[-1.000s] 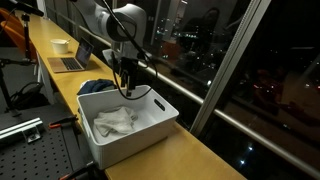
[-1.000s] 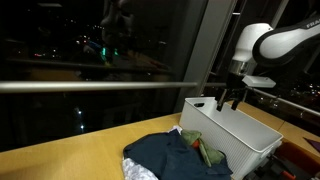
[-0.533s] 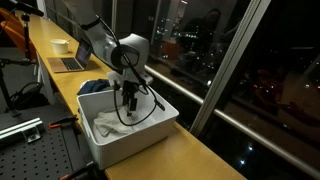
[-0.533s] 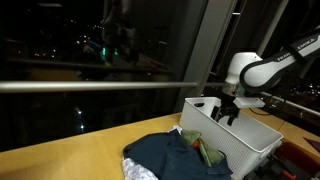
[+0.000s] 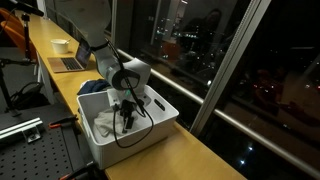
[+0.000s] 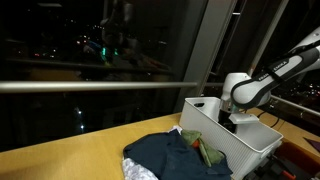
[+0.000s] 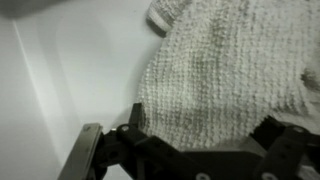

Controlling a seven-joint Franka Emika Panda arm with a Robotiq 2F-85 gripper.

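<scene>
Surface: A long wooden counter [image 5: 195,155] ran beside a tall window [image 5: 235,60], with night and scattered city lights behind the glass.
Room: Far down the counter sat a laptop [image 5: 68,63] and a pale cup [image 5: 60,45]. A perforated metal plate [image 5: 30,150] lay just off the counter's near edge.
Container: A white rectangular bin [image 5: 158,128] with an open top stood on the counter near the window.
Contents: A white knitted towel [image 5: 107,123] lay crumpled on the bin's floor. In the wrist view its weave filled most of the picture, with bare white floor to one side.
Beside the bin: A dark blue garment [image 6: 170,155] was heaped on the counter against the bin's outer wall, with a scrap of green and red cloth [image 6: 205,152] tucked into it.
Gripper: The gripper [image 5: 126,115] was down inside the bin at the towel's edge. Whether it touched the towel could not be told.
Claw: In the wrist view the fingers [image 7: 135,125] stood wide apart and clamped on nothing, with the towel spread between and beyond them.
Change: A second earlier the gripper had hung above the bin's rim, and half a second later it was partway in. By now it had sunk low over the towel. The jaws had kept the same wide spread. The towel, the garment and the bin had stayed where they were.
</scene>
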